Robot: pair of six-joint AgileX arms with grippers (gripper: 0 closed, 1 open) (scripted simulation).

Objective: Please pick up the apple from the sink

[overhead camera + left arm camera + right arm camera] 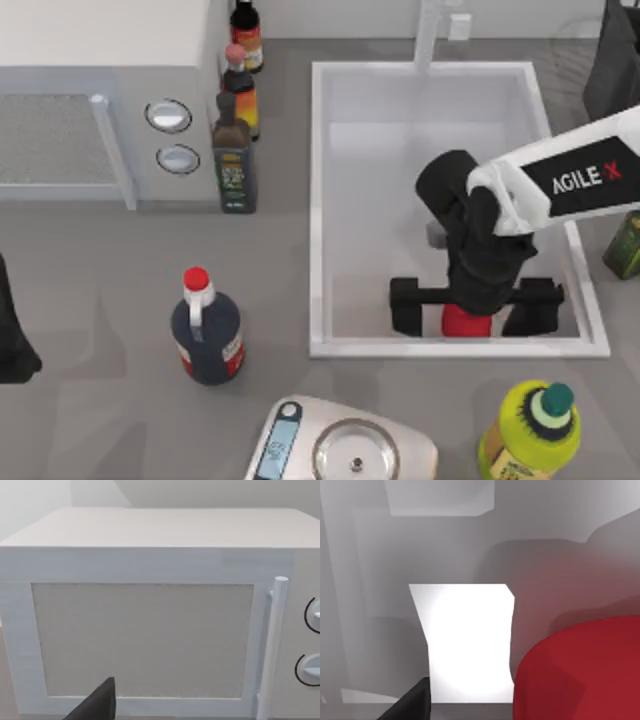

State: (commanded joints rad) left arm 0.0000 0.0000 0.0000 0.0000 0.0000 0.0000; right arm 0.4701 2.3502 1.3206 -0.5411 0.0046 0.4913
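Note:
The apple [465, 324] is a small bright-red rounded thing on the pale floor of the white sink [318, 200], close to its front wall. My right gripper [470, 308] reaches down into the basin right over it, open, with one black finger [405, 305] left of the apple and the other [535, 305] right of it, both apart from it. In the right wrist view the apple [580, 675] looms close, with one fingertip [412, 705] beside it. The arm's wrist hides the apple's top. My left gripper [10, 345] is parked at the table's left edge, open.
A grey box with two dials [100, 100] stands back left, with three bottles [233, 150] between it and the sink. A dark red-capped bottle [205, 330], a scale [345, 450] and a yellow-green bottle [530, 430] stand in front. The faucet [430, 35] rises behind.

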